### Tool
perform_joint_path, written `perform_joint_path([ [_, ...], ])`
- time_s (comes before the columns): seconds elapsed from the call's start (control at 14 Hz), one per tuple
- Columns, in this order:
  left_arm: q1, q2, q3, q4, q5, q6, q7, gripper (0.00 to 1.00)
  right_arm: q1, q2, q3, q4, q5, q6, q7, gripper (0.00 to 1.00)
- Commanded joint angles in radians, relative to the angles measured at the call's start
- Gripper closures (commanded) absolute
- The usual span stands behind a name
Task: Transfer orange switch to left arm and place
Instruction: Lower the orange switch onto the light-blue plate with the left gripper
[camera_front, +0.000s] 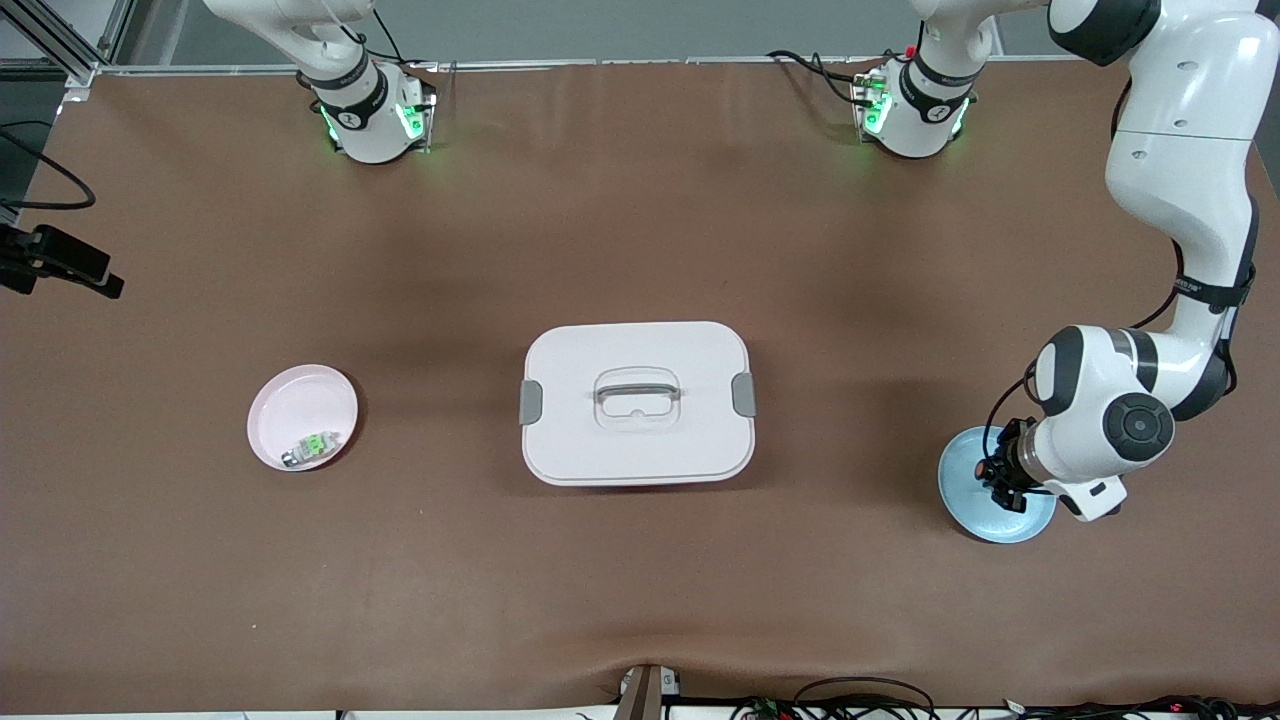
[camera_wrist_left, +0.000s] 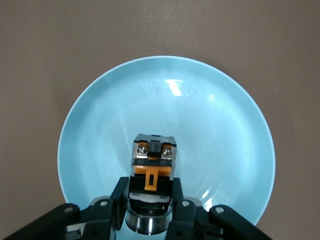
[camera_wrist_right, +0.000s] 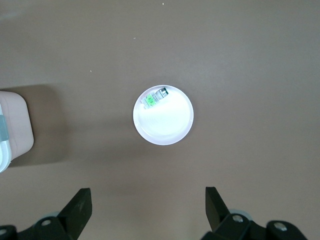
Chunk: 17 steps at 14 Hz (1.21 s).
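Note:
The orange switch (camera_wrist_left: 152, 165), black with an orange clip and a silver round end, sits between the fingers of my left gripper (camera_wrist_left: 149, 197), which is shut on it over the blue plate (camera_wrist_left: 200, 115). In the front view the left gripper (camera_front: 1000, 480) is low over the blue plate (camera_front: 1000, 525) at the left arm's end of the table. My right gripper (camera_wrist_right: 147, 200) is open and empty, high over the table next to the pink plate (camera_wrist_right: 167, 127); it is at the left edge of the front view. The white box (camera_front: 637, 350) stands at the table's middle, lid on.
The pink plate (camera_front: 295, 400) at the right arm's end holds a small green-and-silver component (camera_front: 312, 445), also in the right wrist view (camera_wrist_right: 154, 98). A corner of the box (camera_wrist_right: 12, 125) shows there too. Brown table surface lies around all of them.

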Motion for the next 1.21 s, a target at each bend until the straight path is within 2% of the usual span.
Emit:
perform_joint_path([
  [0.0, 0.004, 0.017, -0.003, 0.023, 0.022, 0.003, 0.001, 1.0, -0.004, -0.042, 0.005, -0.041, -0.01, 0.012, -0.002, 0.0],
  [0.36, 0.002, 0.032, 0.005, 0.023, 0.053, 0.008, 0.001, 1.0, 0.0, -0.056, 0.007, -0.041, -0.01, 0.012, -0.002, 0.0],
  [0.57, 0.002, 0.037, 0.005, 0.023, 0.059, 0.008, 0.001, 0.96, 0.002, -0.059, 0.007, -0.041, -0.007, 0.012, -0.002, 0.0],
  [0.71, 0.002, 0.037, 0.005, 0.023, 0.059, 0.008, 0.0, 0.89, 0.0, -0.061, 0.005, -0.041, -0.007, 0.006, -0.002, 0.0],
  [1.0, 0.002, 0.035, 0.005, 0.025, 0.059, 0.007, 0.001, 0.47, 0.0, -0.062, 0.007, -0.041, -0.007, -0.018, -0.002, 0.0],
  [1.14, 0.002, 0.035, 0.005, 0.025, 0.059, 0.005, 0.001, 0.13, 0.002, -0.065, 0.005, -0.041, -0.007, -0.015, -0.002, 0.0],
])
